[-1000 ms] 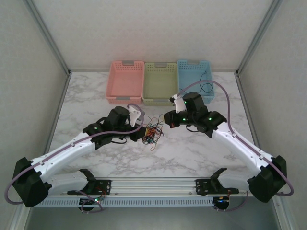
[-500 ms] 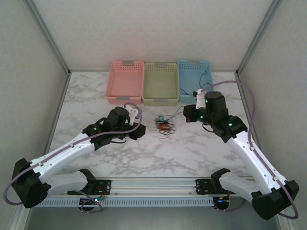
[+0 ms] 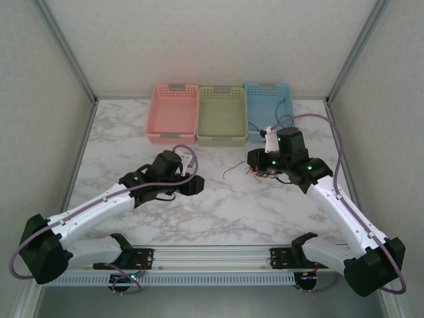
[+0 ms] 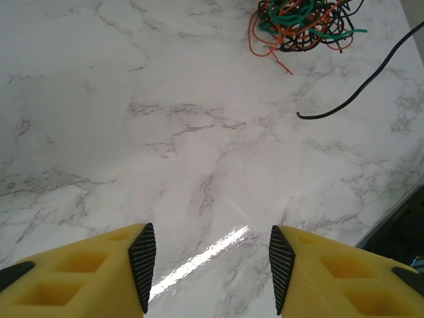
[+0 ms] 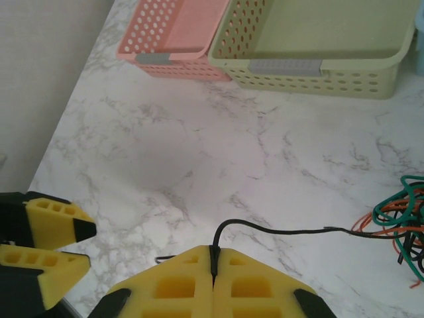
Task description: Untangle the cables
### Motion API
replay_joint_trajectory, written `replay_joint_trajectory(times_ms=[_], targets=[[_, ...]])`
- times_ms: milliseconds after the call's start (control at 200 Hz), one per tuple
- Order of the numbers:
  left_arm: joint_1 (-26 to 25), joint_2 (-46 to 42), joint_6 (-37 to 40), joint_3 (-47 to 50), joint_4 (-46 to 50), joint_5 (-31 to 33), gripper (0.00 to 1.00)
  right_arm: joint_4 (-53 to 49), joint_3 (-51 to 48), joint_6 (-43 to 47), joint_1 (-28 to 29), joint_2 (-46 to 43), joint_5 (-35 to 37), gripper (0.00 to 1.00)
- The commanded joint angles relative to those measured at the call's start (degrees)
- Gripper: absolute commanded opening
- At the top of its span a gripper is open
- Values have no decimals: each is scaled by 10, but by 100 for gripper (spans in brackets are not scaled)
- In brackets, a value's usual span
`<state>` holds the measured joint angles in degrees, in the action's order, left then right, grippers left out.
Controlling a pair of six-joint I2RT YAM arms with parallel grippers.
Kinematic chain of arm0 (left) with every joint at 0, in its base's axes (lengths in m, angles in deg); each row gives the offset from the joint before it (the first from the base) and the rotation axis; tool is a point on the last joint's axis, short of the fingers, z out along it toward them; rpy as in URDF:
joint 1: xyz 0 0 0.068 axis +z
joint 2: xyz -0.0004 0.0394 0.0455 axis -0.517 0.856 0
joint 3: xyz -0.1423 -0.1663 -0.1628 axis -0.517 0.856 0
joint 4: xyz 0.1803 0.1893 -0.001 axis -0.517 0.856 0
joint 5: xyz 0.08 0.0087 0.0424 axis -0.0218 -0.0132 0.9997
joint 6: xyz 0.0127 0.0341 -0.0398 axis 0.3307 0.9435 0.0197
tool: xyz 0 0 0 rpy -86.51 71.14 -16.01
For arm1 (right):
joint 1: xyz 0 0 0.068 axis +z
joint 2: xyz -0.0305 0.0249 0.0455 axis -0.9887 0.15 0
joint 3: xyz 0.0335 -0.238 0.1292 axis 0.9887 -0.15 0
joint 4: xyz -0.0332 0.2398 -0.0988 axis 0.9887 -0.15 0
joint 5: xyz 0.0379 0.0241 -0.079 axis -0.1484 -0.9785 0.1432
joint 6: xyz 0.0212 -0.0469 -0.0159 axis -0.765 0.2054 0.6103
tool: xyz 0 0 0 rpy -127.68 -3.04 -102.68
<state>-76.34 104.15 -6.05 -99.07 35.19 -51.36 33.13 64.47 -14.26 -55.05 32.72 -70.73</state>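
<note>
- Two claws; left gripper stands half-wide, empty, over bare table.
- Closed claw: right gripper, pinching one black cable.
- Tangled cables, black, orange, green, hang in the air below the right gripper; the pinched strand seemingly runs into them.
- Three at far edge: pink basket, green basket, blue basket.

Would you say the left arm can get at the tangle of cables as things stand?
Probably yes: the left gripper stands open with clear space between it and the tangle; the right gripper, shut on a black cable, sits close by.
</note>
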Motion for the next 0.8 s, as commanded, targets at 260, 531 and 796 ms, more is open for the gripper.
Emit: replay_joint_trajectory(times_ms=[260, 531, 796], targets=[[-5, -14, -15, 40, -89, -61, 58, 41, 99, -64, 3, -39, -88, 0], [-6, -29, -9, 63, -109, -74, 74, 48, 84, -113, 7, -25, -56, 0], [-6, 8, -7, 82, -98, -42, 73, 97, -31, -132, 14, 35, -7, 0]])
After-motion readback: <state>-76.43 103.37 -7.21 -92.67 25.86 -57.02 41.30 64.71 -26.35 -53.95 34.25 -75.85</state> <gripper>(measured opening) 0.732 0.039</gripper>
